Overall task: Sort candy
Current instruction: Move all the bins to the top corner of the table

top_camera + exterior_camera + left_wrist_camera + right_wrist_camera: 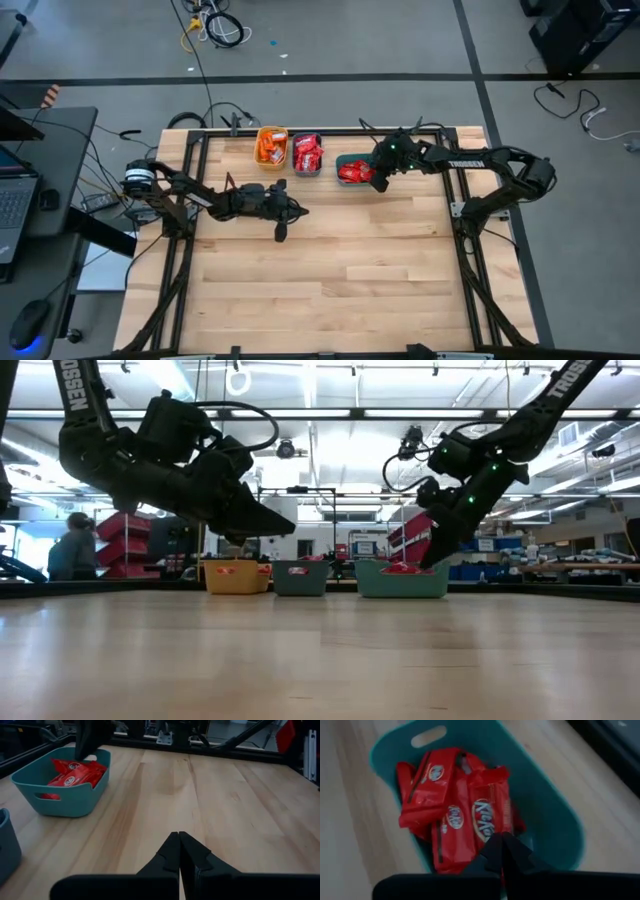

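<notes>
3 bins along my table's far edge, 1 yellow bin [271, 146], 1 teal bin, 1 grey bin, my 2 grippers, left gripper [281, 232], right gripper [379, 183], candy too heaped to count

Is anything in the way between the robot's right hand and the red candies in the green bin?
Nothing visible is. The right hand, shut, hangs right over the red candy packets in the teal bin, with only air between. The left hand, also shut, waits apart over bare table.
</notes>
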Tool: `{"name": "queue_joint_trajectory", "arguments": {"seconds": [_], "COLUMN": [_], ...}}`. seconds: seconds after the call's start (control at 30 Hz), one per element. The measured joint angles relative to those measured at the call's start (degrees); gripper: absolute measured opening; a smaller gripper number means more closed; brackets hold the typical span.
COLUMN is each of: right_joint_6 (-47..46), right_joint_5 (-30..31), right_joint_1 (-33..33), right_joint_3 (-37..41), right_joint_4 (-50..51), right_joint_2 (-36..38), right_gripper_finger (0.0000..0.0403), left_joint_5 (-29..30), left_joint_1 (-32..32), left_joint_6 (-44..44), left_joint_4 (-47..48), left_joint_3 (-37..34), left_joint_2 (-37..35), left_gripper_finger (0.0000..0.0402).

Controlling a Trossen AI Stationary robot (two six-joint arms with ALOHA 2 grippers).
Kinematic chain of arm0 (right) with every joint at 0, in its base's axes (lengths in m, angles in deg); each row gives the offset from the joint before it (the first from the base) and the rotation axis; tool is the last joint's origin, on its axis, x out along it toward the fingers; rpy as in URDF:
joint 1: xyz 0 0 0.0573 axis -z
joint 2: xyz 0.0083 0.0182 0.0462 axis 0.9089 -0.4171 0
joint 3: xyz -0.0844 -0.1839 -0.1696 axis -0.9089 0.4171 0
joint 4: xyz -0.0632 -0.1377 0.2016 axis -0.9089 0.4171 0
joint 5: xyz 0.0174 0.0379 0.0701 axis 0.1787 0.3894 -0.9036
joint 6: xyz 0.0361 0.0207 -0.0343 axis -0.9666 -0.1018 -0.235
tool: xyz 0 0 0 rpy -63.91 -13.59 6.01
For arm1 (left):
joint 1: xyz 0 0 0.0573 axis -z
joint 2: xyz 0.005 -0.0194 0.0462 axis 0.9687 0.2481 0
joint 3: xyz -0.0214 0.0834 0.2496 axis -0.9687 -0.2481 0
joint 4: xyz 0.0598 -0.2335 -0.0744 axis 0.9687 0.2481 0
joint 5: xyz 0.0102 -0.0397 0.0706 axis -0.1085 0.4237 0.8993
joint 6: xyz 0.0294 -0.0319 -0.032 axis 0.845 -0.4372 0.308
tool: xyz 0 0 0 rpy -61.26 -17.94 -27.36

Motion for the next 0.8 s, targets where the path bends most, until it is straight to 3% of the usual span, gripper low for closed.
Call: {"name": "queue_joint_trajectory", "arguments": {"seconds": [0.27,0.5,0.8], "right_joint_6": [-1.3,1.8,-1.9], "right_joint_5": [13.2,6.6,0.0], "right_joint_1": [0.0,4.5,6.4], "right_joint_3": [0.0,0.0,0.0], "right_joint_4": [-6.2,-10.0,-1.1], "right_joint_2": [4.0,-1.2,-5.7], "right_gripper_finger": [0.0000,0.0000,0.0000], "left_joint_5": [0.0,0.7,0.7], "left_joint_1": [0.0,0.0,0.0], "left_joint_6": [0.0,0.9,1.0], "left_joint_4": [0.0,0.0,0.4], "left_joint_3": [0.0,0.0,0.0], "left_joint_2": [0.0,0.0,0.0], "left_gripper_finger": [0.0000,0.0000,0.0000]}}
